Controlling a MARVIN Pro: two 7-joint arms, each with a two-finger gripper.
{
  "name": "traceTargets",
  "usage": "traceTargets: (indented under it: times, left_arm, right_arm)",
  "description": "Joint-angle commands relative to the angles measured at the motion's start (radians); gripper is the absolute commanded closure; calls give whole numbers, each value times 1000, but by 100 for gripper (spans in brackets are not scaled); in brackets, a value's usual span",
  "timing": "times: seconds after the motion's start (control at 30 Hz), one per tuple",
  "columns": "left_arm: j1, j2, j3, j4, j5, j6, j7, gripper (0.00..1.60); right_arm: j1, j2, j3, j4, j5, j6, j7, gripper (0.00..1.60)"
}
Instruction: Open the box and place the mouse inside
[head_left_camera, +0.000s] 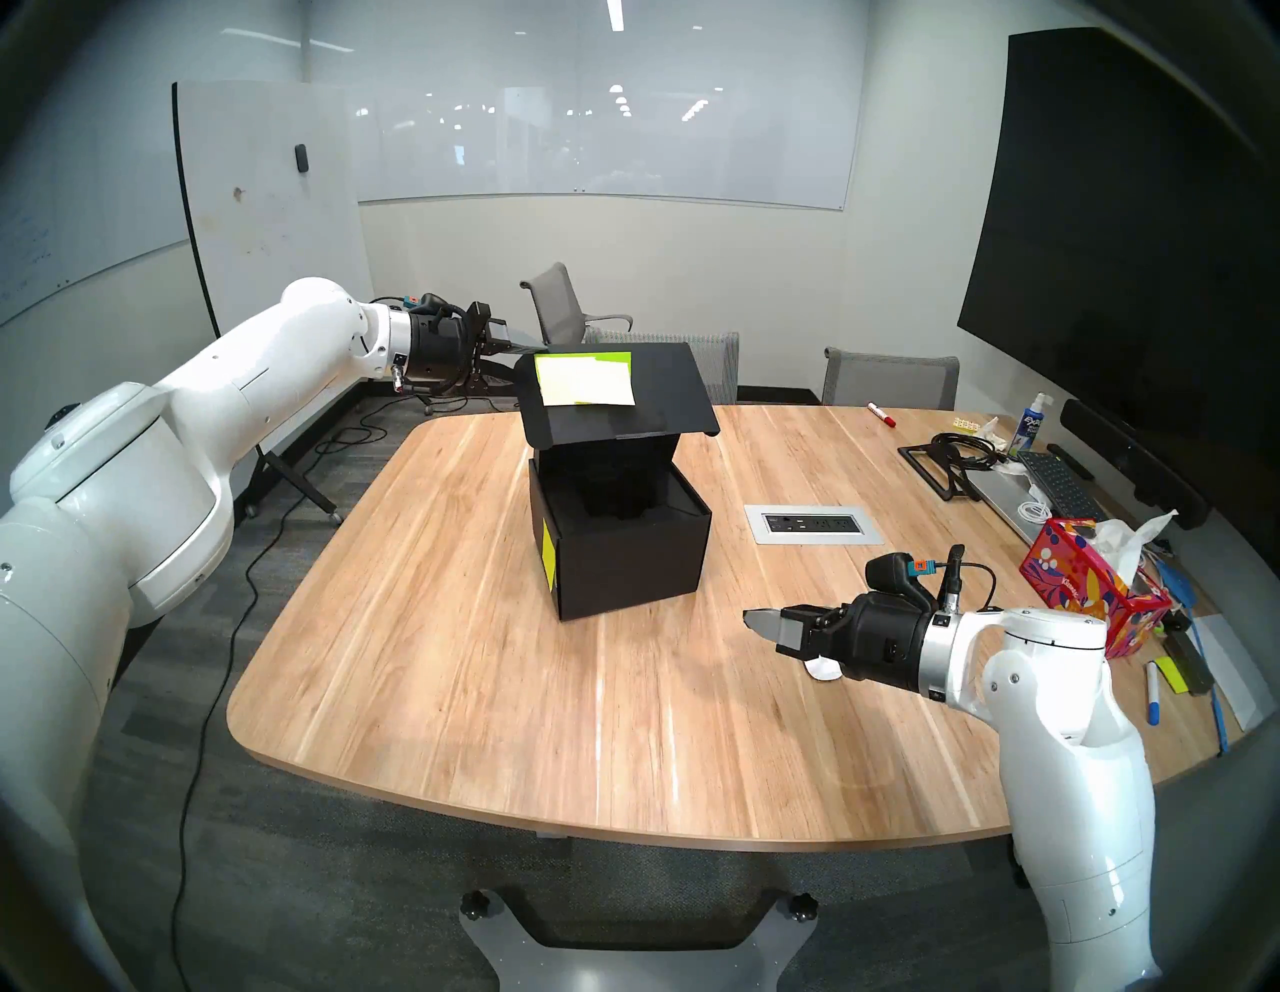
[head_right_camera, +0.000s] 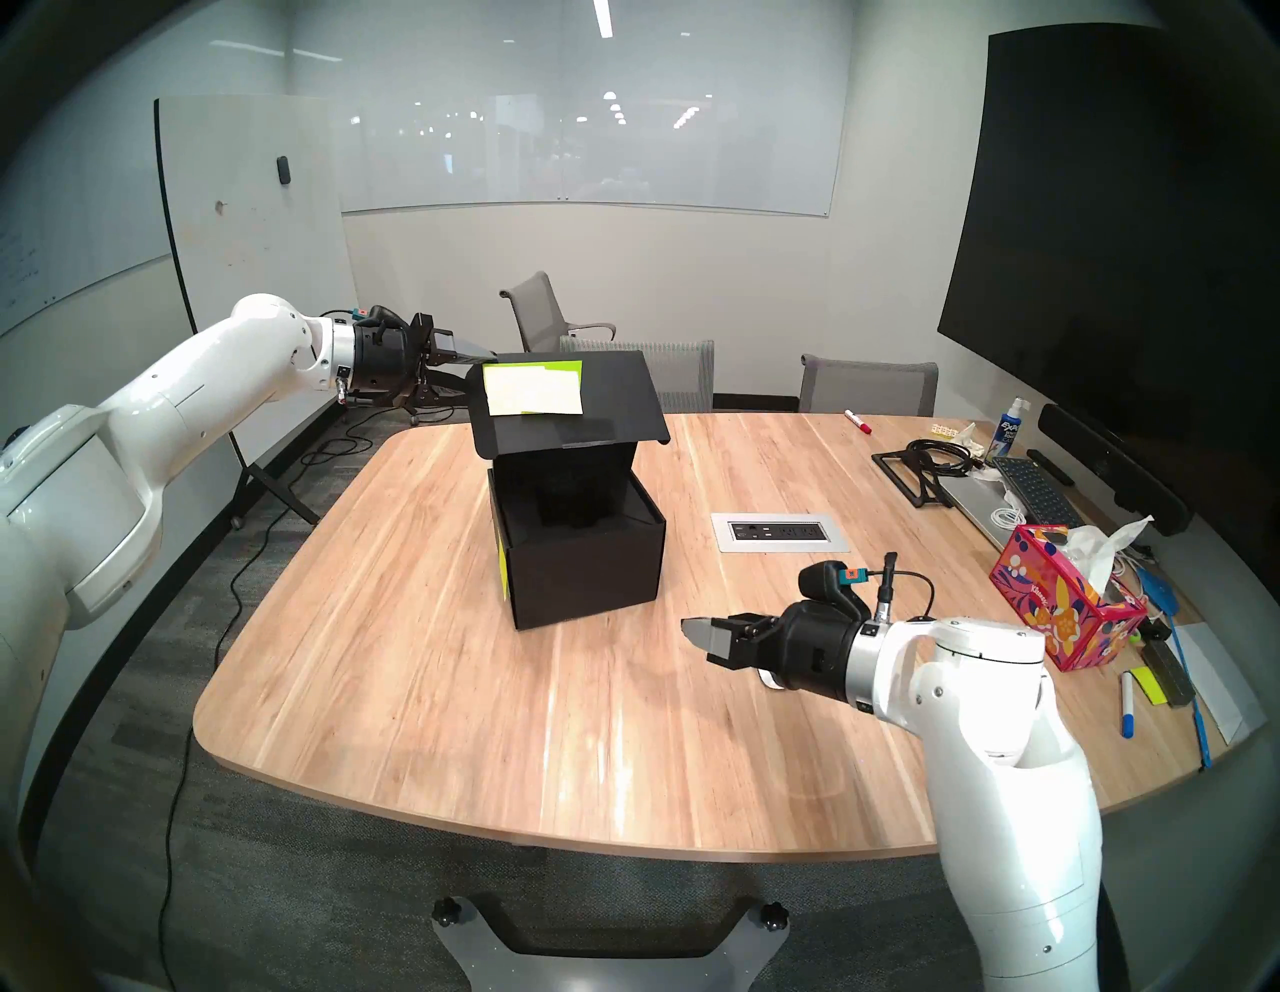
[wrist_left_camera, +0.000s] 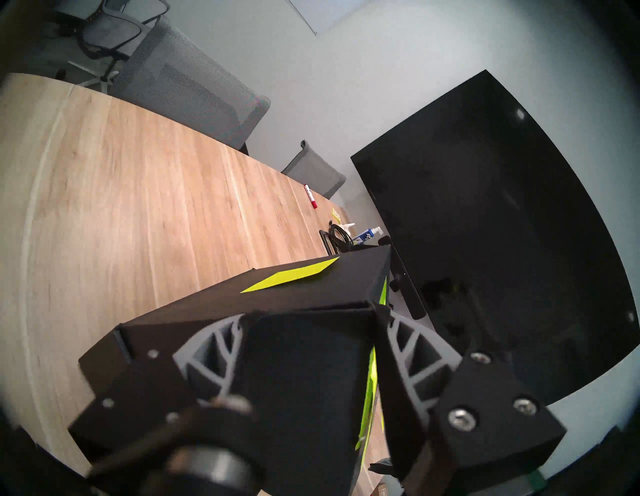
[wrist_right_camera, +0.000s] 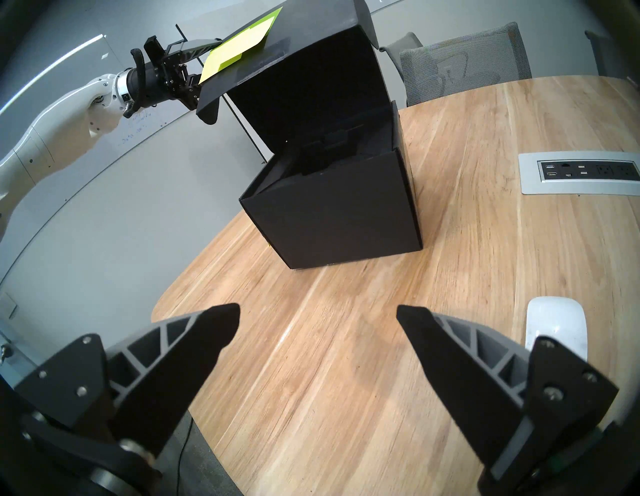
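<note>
The black box (head_left_camera: 623, 561) (head_right_camera: 582, 575) (wrist_right_camera: 332, 214) stands open mid-table, its black insert showing inside. Its lid (head_left_camera: 623, 395) is raised, with yellow-green sticky notes (head_left_camera: 585, 379) on the front flap. My left gripper (head_left_camera: 516, 346) (head_right_camera: 478, 357) (wrist_left_camera: 311, 311) is shut on the left edge of that flap and holds the lid up. The white mouse (wrist_right_camera: 556, 325) lies on the table to the box's right. In the head views only a sliver of the mouse (head_left_camera: 824, 668) shows under my right gripper (head_left_camera: 765, 623) (wrist_right_camera: 317, 311), which hovers open and empty well above the wood.
A grey outlet panel (head_left_camera: 814, 524) is set into the table right of the box. At the far right are a red floral tissue box (head_left_camera: 1087, 589), a keyboard (head_left_camera: 1060, 485), cables and markers. Grey chairs (head_left_camera: 890, 381) stand behind the table.
</note>
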Motion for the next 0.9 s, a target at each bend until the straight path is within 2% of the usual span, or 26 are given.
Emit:
traceTargets:
  times: [0.0, 0.1, 0.4, 0.87]
  left_arm:
    - [-76, -76, -9, 73, -42, -2, 64, 160]
    - [-79, -89, -9, 92, -47, -2, 89, 160]
    - [-90, -159, -21, 185, -84, -2, 230, 160]
    - [-97, -223, -58, 251, -139, -2, 382, 160]
  right_arm:
    - [7, 2, -2, -16, 2, -3, 1, 0]
    - [7, 2, -2, -16, 2, -3, 2, 0]
    - [7, 2, -2, -16, 2, -3, 2, 0]
    - [7, 2, -1, -16, 1, -3, 2, 0]
